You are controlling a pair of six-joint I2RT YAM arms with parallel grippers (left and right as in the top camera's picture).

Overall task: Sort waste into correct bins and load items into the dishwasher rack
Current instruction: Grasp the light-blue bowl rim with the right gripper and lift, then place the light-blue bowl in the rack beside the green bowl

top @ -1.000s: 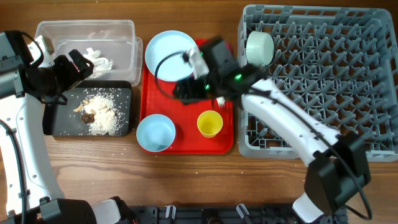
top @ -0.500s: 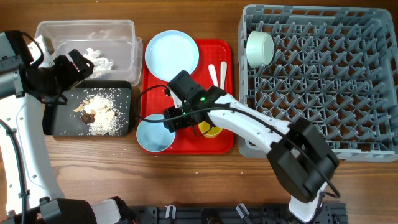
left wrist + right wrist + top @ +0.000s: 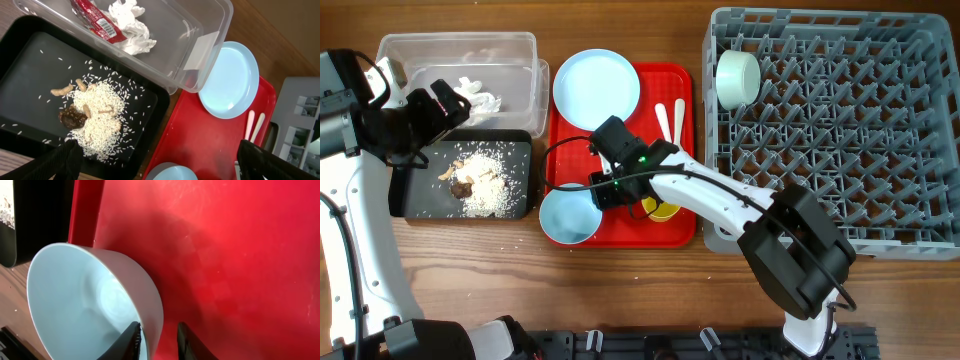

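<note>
Near the table's (image 3: 620,275) front edge, the bowl (image 3: 570,214) is sitting mouth-up against the red tray's (image 3: 225,255) corner; my right gripper (image 3: 157,340) is straddling its rim, unclenched. Bare wood is lying alongside. Farther back-left, my left gripper (image 3: 162,159) is hovering spread above the black tray (image 3: 30,65).

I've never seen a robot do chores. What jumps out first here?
The bright red tray in the middle, where the right pincer straddles the rim of a pale blue bowl at its near left corner. On the right sits the big grey dishwasher rack, a second bowl in its far left corner; at left, a black tray holds spilled rice.
</note>
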